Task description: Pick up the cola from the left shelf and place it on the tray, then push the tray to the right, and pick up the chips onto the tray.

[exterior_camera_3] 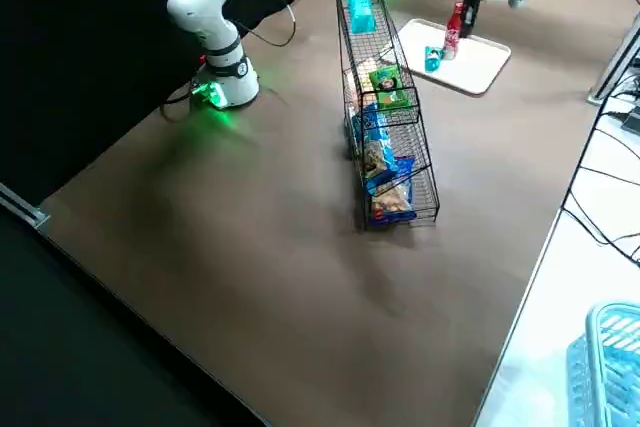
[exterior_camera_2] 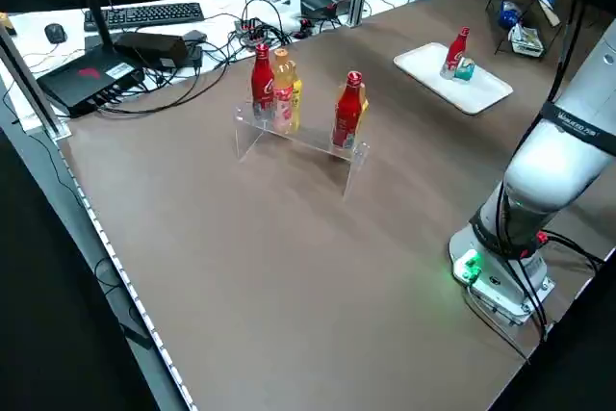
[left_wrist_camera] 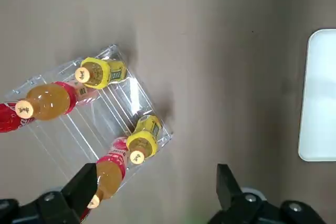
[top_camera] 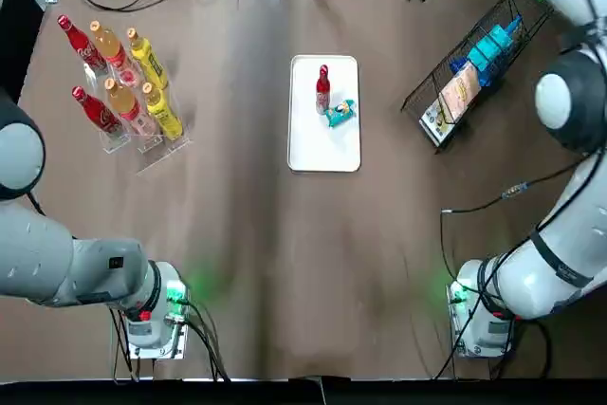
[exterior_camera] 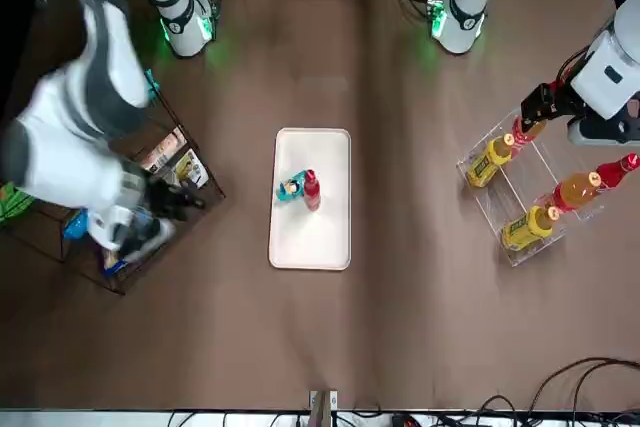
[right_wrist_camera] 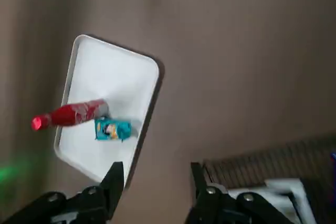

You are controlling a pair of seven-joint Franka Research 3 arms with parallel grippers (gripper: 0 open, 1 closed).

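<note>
- You had soft, even overhead light across the brown surface; shadows under things were faint.
- Green lamps on the left arm's base and the right arm's base tinted the surface beside them.
- The white tray was your brightest patch; the clear shelf glinted in the left wrist view.
- The right arm was smeared by motion in the front view.

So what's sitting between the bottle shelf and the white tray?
Nothing. The top view shows only bare brown table between the shelf and the tray.
</note>
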